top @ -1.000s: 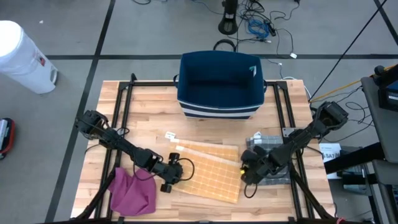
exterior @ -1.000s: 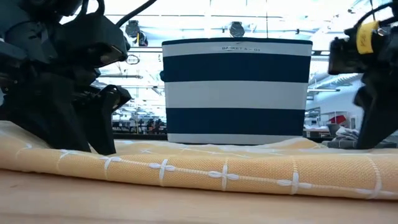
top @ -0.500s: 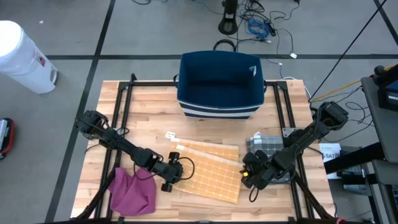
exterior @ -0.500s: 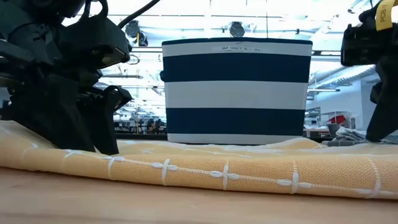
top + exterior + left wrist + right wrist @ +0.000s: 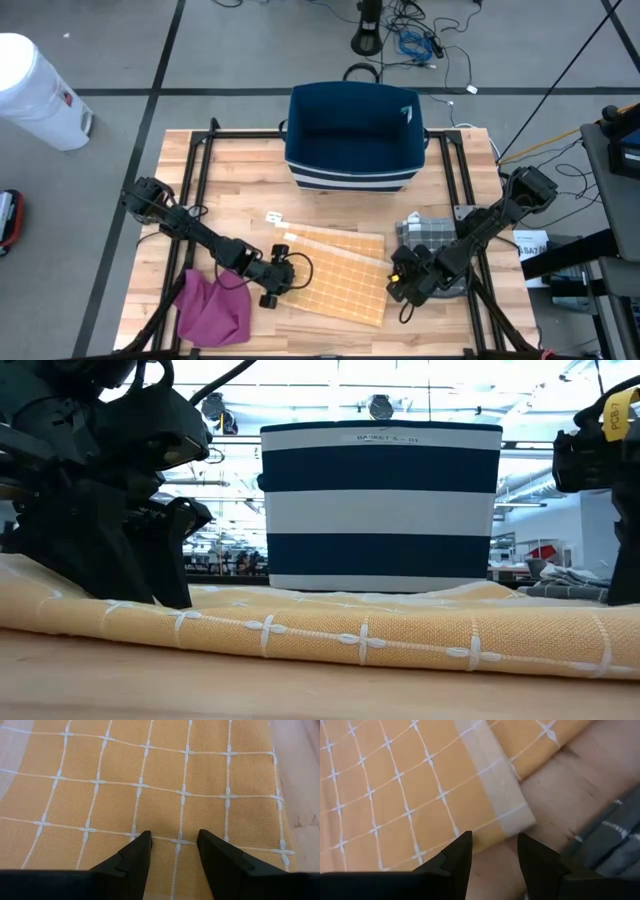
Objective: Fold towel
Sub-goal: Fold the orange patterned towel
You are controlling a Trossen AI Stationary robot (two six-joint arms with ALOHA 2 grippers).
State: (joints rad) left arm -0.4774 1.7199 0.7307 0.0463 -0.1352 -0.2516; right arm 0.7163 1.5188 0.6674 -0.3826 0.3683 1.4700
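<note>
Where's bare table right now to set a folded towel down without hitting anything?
Bare wood lies left of the striped basket, above the left arm, and in a narrower strip between the basket and the yellow towel. The front is crowded: magenta cloth, left gripper, yellow towel, right gripper and grey towels fill it.

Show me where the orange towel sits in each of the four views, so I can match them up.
High view: orange towel lies low on the table, between the left gripper and right gripper.
Low view: towel spans the foreground, in front of the striped basket.
Left wrist view: towel fills nearly the whole picture.
Right wrist view: towel covers most of it, its corner near the fingers.
Shared landmark: the towel's white grid lines.
</note>
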